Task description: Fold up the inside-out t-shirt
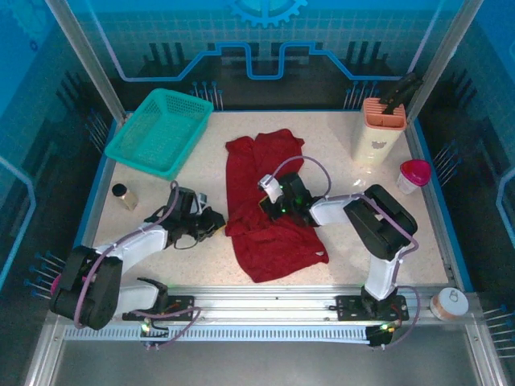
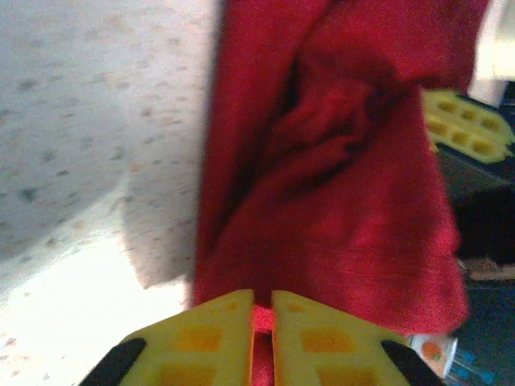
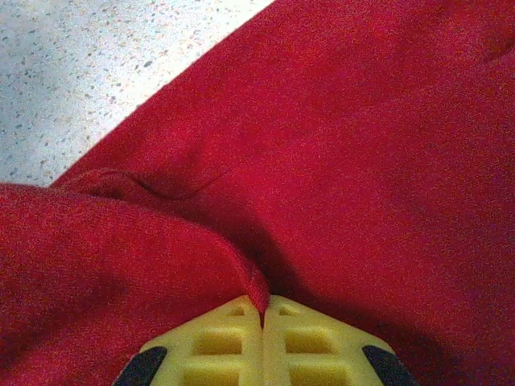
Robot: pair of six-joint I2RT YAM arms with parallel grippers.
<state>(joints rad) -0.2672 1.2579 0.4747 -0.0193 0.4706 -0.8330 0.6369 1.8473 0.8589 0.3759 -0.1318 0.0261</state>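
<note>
The inside-out t-shirt (image 1: 269, 205) is a dark red cloth lying rumpled in a long heap on the speckled table (image 1: 338, 153), between the two arms. At its left edge my left gripper (image 1: 221, 219) is slightly open near the red cloth (image 2: 322, 201), which shows between the yellow fingers (image 2: 201, 338). Over the shirt's middle my right gripper (image 1: 278, 205) is shut on a raised fold of the t-shirt (image 3: 322, 161); the fold's edge runs down between the yellow fingers (image 3: 318, 342). The far gripper's yellow finger (image 2: 467, 125) peeks past the cloth in the left wrist view.
A teal basket (image 1: 161, 133) stands at the back left. A small brown jar (image 1: 123, 195) sits behind the left arm. At the back right are a cream holder with an orange top (image 1: 378, 129) and a pink-lidded cup (image 1: 414, 175). A round tape roll (image 1: 449, 304) lies at the front right.
</note>
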